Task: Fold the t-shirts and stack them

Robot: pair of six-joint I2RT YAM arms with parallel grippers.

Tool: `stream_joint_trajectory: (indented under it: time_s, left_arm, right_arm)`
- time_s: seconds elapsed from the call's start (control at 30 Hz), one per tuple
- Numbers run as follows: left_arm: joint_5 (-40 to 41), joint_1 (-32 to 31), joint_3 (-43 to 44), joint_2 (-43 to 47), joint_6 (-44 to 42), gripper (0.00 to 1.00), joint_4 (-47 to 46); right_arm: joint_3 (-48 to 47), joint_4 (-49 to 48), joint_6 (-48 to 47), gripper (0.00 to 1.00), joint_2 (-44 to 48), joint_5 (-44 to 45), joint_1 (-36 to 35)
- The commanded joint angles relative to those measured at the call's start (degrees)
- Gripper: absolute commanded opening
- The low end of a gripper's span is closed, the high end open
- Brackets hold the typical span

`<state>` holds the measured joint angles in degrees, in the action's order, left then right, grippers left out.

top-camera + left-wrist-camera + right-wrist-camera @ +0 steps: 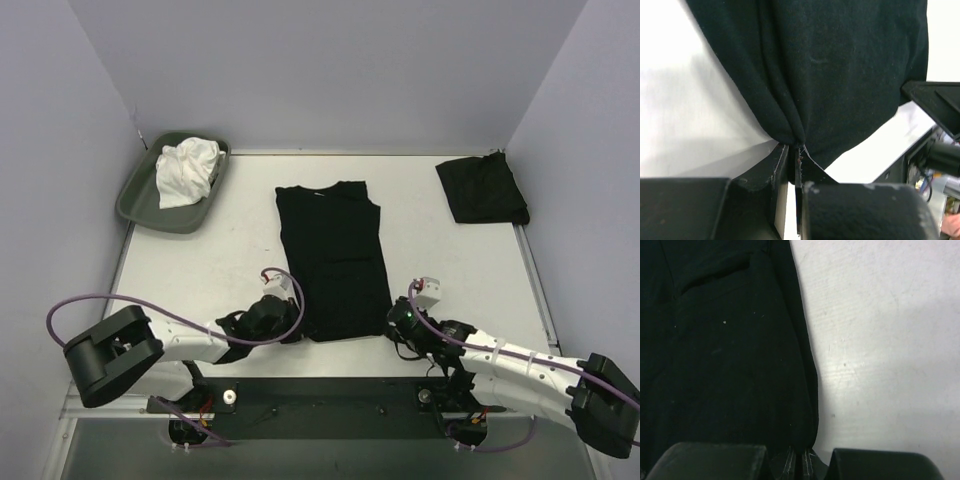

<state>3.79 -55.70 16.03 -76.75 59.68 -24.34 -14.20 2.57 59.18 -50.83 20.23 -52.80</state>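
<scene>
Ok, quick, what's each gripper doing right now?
Left gripper: closed on the black t-shirt's near hem.
Right gripper: closed on the same hem.

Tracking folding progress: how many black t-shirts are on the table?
2. One black t-shirt lies lengthwise in the middle; a folded black t-shirt sits at the far right corner. Others could hide beneath it.

I'm looking at the long black t-shirt [333, 255] lying flat mid-table, folded lengthwise into a narrow panel, collar pointing away from me and hem toward the near edge. Its near-left corner is bunching into a pinched gather. The small black t-shirt [482, 190] is sitting folded compactly at the far right corner.
</scene>
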Motion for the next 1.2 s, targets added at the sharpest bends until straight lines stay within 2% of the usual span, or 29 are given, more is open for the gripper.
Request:
stream_joint_trajectory:
  time_s: [0.0,0.17,0.27,0.4,0.57,0.7,0.87,1.17]
  left_arm:
    - [4.64,-4.31,-3.37,7.81,3.25,0.00,10.97]
    - [8.76,-7.84,-3.55,17.93,5.62,0.00,21.07]
    - [11.05,-9.07,-1.01,25.32,5.36,0.00,29.42]
    - [13.07,-9.16,5.31,32.26,2.73,0.00,39.95]
    - [15.19,-8.99,12.69,33.77,0.53,0.00,45.34]
    - [17.82,-8.37,17.01,33.60,-1.49,0.00,47.89]
    - [17.83,-4.77,21.14,32.02,-4.65,0.00,48.59]
    - [6.78,13.33,22.29,26.58,-10.63,0.00,42.02]
  right_arm:
    - [0.22,9.20,7.35,0.00,1.43,8.06,-6.96]
    - [-3.55,16.32,13.93,0.00,0.29,15.53,-17.84]
    - [-8.56,20.19,14.21,0.00,-1.02,20.01,-21.90]
    - [-14.62,21.25,10.27,0.00,-3.13,22.48,-22.61]
    - [-22.70,20.81,4.11,0.00,-6.21,25.64,-22.18]
    - [-26.67,19.06,-0.63,0.00,-9.11,24.78,-19.46]
    - [-28.43,11.94,-8.54,0.00,-10.51,19.68,-12.08]
    - [-36.86,5.26,-17.86,0.00,-18.50,10.37,0.92]
